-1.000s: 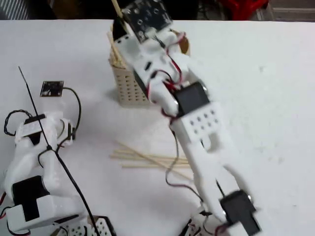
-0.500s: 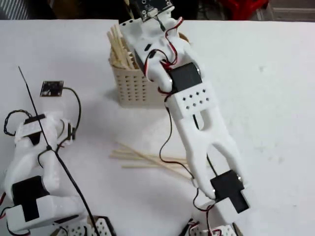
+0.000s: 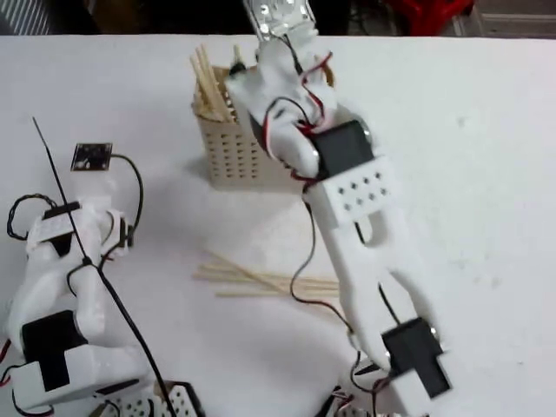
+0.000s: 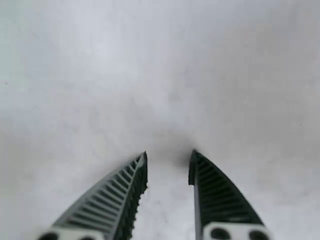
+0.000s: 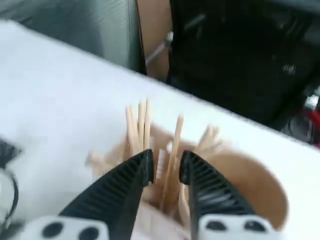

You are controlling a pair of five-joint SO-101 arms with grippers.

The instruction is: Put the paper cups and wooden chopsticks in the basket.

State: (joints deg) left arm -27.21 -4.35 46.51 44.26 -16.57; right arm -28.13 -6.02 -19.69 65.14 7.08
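Hovering above the basket at upper centre, your right claw was released, jaws slightly parted, while the loose chopsticks lay at lower centre, long axis left to right, beneath that arm's forearm.

A white table lay under soft, even light. Beyond its far edge the room was dark, with a red object, grey slats and a brown panel.

Cream hole-dotted basket, pale tan chopsticks, brown paper cup, white table.
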